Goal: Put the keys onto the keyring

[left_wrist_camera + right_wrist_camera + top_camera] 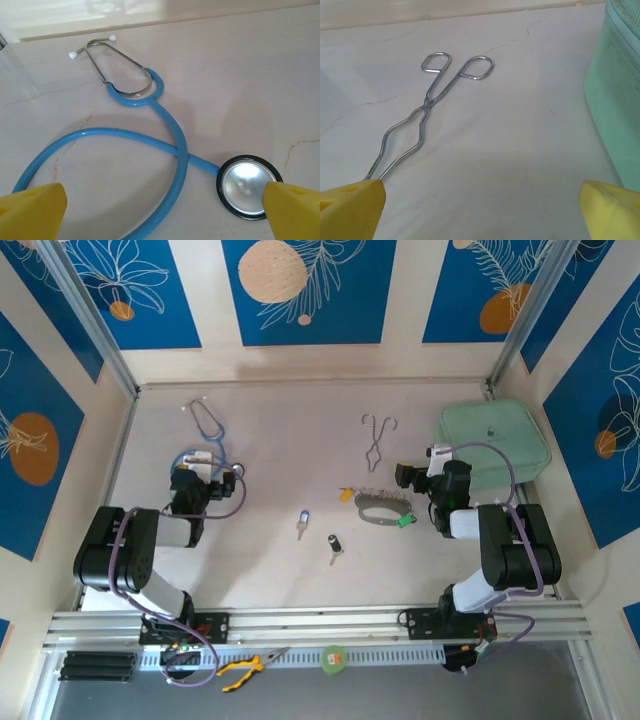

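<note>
1. Silver metal is being shown flat on the table (pixel 290 455), near its middle and toward the near edge: the blue-headed key (pixel 302 524) is lying just left of the black-headed key (pixel 334 545), and the two are not touching.
2. The keyring (pixel 384 508) is lying to the right of both keys, with a green tab at its right end and a small yellow tag at its left.
3. The right gripper (pixel 412 477) is being held just beside the keyring, on its far-right side, and nothing is being gripped. In the right wrist view the right gripper (pixel 480 212) is spread wide over the forceps (pixel 422 122), with a green pouch (pixel 620 100) at the right edge.
4. The left gripper (pixel 205 480) is being held toward the table's left edge, well apart from the keys and the keyring. In the left wrist view the left gripper (pixel 162 215) is also spread wide and empty, above the blue stethoscope (pixel 176 145).
</note>
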Tool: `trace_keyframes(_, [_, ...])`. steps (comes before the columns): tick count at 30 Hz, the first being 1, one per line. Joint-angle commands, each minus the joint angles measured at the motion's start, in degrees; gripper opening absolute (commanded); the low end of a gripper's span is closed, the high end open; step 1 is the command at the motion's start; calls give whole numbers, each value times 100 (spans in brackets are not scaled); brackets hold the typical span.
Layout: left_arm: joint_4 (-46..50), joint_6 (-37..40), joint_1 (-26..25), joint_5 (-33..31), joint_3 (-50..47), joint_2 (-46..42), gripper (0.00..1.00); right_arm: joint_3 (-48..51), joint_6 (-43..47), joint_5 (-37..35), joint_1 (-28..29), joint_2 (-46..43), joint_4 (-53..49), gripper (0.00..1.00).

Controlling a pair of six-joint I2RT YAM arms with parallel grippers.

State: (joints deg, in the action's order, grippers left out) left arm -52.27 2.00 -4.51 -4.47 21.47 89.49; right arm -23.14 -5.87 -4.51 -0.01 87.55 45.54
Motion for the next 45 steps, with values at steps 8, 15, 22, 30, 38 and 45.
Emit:
trace_keyframes(8, [-116, 84, 42, 122, 6, 7, 100, -100, 7, -17, -6, -27, 26, 99])
trace_keyframes(15, [-117, 81, 38, 120, 8, 10, 100, -91, 7, 3, -12, -27, 36, 99])
trace_keyframes(22, [-85, 72, 47, 139, 32, 14, 100, -95, -2, 12, -16, -23, 18, 99])
trace_keyframes(30, [-91, 62, 59, 173, 32, 18, 100, -87, -14, 69, -52, -27, 24, 99])
trace_keyframes(38, [552, 39, 30, -98, -70, -1000, 100, -924, 43, -184, 145, -1109, -2370, 95])
trace_keyframes(45, [1713, -485, -11, 73, 300, -2414, 100, -1771, -1406, -668, 440, -1445, -4682, 93])
